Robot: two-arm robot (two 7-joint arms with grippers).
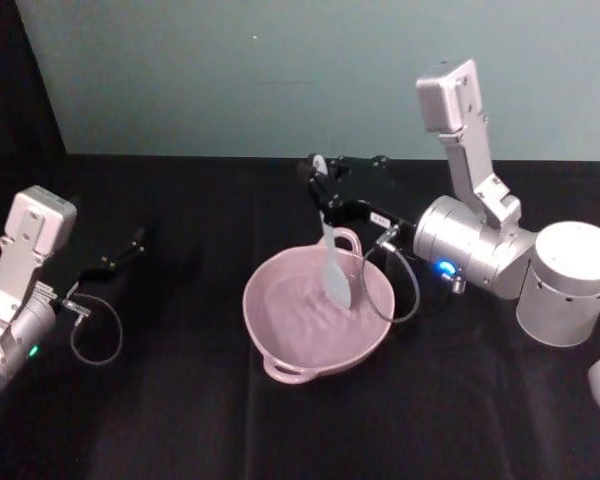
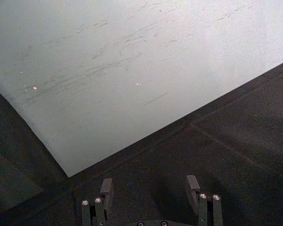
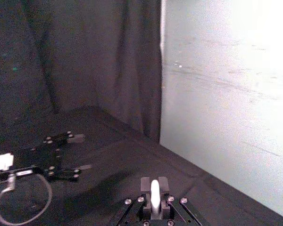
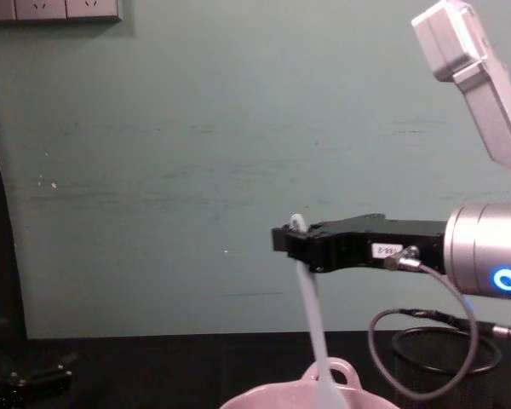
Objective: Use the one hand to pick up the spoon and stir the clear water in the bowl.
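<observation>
Already the black right end effector clamps the slim white plastic spoon, blade inside the glossy pink bowl; stirring remains. Left end effector parked, jaws apart.

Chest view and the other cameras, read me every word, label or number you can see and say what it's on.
A white sticker on the side of the right claw: dark print, too small and blurred to read.
The spoon held in that claw and the bowl: no marks on either.
Nothing else legible.
</observation>
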